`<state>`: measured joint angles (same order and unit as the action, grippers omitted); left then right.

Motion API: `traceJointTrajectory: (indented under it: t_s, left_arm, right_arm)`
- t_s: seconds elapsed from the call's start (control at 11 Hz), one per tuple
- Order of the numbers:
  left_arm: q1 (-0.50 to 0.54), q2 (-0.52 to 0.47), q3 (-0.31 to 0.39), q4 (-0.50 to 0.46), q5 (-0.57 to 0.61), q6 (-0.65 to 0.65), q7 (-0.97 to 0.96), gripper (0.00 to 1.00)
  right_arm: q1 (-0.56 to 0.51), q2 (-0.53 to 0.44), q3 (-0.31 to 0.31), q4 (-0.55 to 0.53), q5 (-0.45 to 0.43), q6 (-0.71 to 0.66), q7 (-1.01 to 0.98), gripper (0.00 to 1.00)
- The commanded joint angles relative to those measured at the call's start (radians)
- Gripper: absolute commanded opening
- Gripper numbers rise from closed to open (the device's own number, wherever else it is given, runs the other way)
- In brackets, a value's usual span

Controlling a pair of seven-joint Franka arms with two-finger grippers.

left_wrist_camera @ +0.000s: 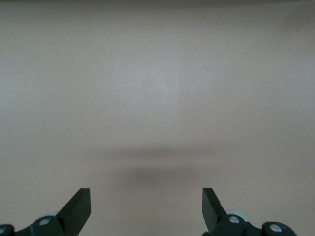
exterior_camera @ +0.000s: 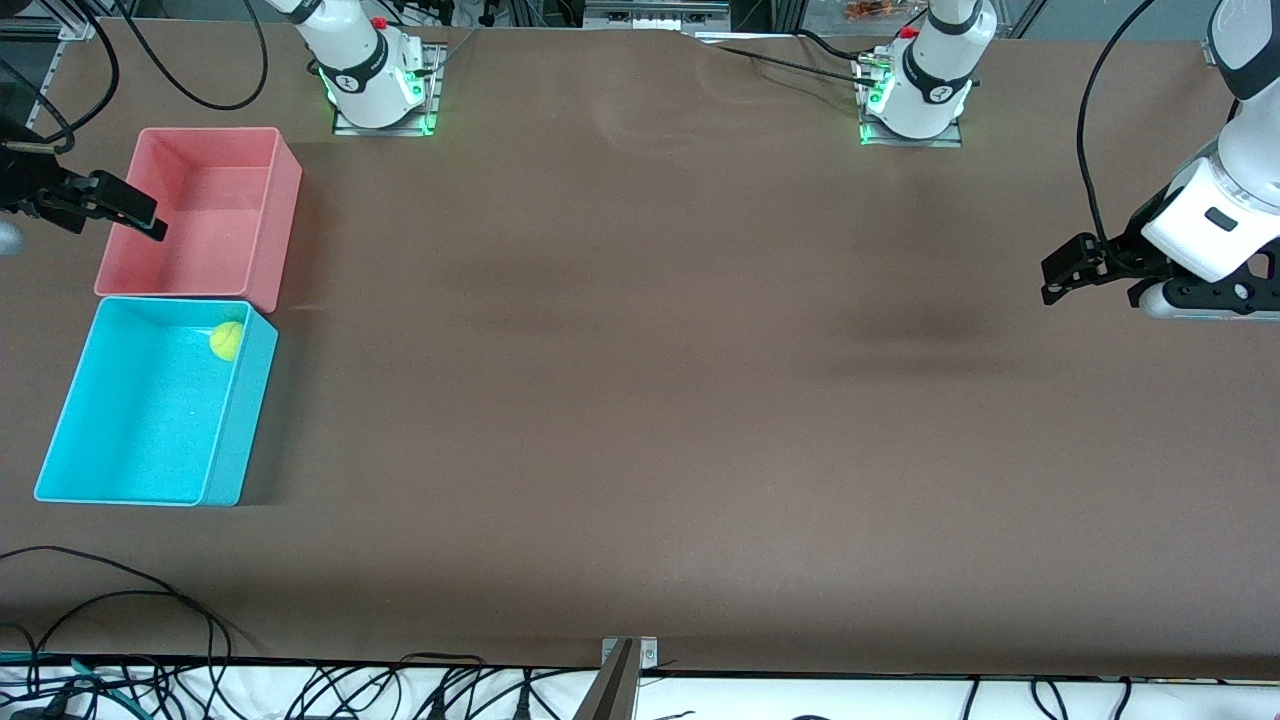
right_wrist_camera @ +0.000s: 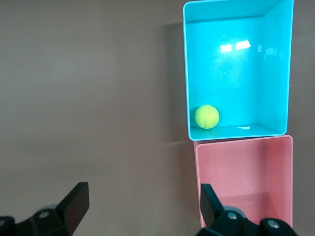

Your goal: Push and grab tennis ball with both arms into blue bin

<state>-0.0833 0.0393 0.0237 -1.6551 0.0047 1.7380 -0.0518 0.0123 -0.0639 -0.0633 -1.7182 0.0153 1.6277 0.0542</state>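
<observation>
The tennis ball (exterior_camera: 227,340) lies inside the blue bin (exterior_camera: 243,420), in the corner next to the pink bin. It also shows in the right wrist view (right_wrist_camera: 206,116), resting on the blue bin's (right_wrist_camera: 236,73) floor against its wall. My right gripper (exterior_camera: 128,212) is open and empty, up in the air over the pink bin's outer wall; in the right wrist view its jaws (right_wrist_camera: 145,194) stand wide apart. My left gripper (exterior_camera: 1062,275) is open and empty, over bare table at the left arm's end; the left wrist view (left_wrist_camera: 146,196) shows only table below it.
A pink bin (exterior_camera: 200,220) of the same shape stands against the blue bin, farther from the front camera, and is empty (right_wrist_camera: 246,172). Both bins sit at the right arm's end of the brown table (exterior_camera: 650,350). Cables lie along the table's near edge.
</observation>
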Motion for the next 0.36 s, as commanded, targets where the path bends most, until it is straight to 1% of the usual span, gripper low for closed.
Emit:
traceJointTrajectory:
  t_s: [0.0,0.27]
  left_arm:
    - [0.005,0.014,-0.005,0.034,-0.003,-0.023,0.001,1.0]
    - [0.005,0.014,-0.005,0.034,-0.005,-0.022,0.004,1.0]
  right_arm:
    - [-0.032,-0.03,0.045,-0.037,-0.017,0.026,0.041,1.0]
    - [-0.032,-0.03,0.043,-0.035,-0.017,0.026,0.041,1.0]
